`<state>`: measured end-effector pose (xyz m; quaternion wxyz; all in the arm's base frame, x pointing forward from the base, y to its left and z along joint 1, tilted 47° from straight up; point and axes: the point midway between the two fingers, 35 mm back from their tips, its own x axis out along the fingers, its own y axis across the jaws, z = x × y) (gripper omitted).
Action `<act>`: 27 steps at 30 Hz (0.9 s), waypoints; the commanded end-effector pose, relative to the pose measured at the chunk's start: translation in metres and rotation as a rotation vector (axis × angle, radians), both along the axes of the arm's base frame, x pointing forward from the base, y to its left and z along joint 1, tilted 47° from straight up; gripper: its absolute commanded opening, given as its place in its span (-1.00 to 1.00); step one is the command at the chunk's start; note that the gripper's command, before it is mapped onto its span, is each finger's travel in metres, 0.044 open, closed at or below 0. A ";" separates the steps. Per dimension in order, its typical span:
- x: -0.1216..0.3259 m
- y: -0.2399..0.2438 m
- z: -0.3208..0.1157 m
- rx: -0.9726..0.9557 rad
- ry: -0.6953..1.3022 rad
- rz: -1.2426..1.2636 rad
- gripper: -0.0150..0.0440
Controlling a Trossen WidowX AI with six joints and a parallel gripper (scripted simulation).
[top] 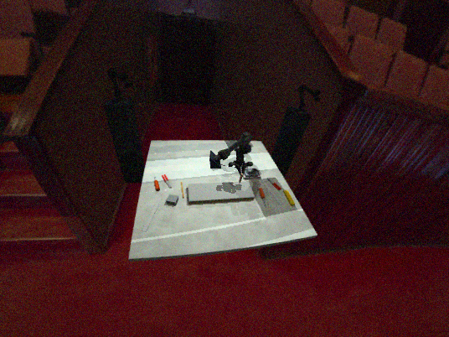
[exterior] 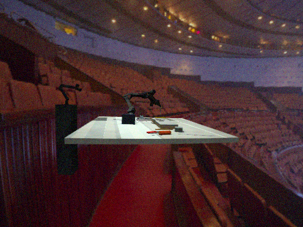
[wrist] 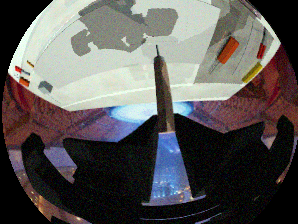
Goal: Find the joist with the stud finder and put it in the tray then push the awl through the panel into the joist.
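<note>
My gripper (top: 241, 168) (exterior: 159, 105) (wrist: 165, 117) is shut on the awl (top: 241, 178) (exterior: 160, 108) (wrist: 164, 95), its brown handle between the fingers and its thin dark tip pointing away from them. In the top view the awl shows over the right part of the grey floor panel (top: 203, 194) (exterior: 167, 124); in the exterior view it hangs above the panel's height, apart from it. The tray (top: 252, 173) is dark and lies behind the panel's right end. A small grey object (exterior: 141, 117) shows near there; whether it is the stud finder is too small to tell. The joist is hidden.
A grey block (top: 172, 200) (exterior: 178, 129) (wrist: 45, 86), a yellow stick (top: 182, 189), red-handled pliers (top: 166, 181) and an orange-handled tool (top: 157, 184) lie left of the panel. An orange screwdriver (top: 261, 193) (wrist: 228, 49), a red-handled tool (top: 276, 185) and a yellow tool (top: 289, 197) (wrist: 252, 72) lie right.
</note>
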<state>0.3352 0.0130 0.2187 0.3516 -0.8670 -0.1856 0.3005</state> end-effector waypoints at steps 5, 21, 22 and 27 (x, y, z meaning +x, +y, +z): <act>0.000 0.004 -0.006 0.001 0.006 -0.004 -0.49; -0.001 0.012 -0.013 0.002 0.006 -0.004 -0.49; -0.001 0.012 -0.013 0.002 0.006 -0.004 -0.49; -0.001 0.015 -0.016 0.002 0.005 -0.004 -0.49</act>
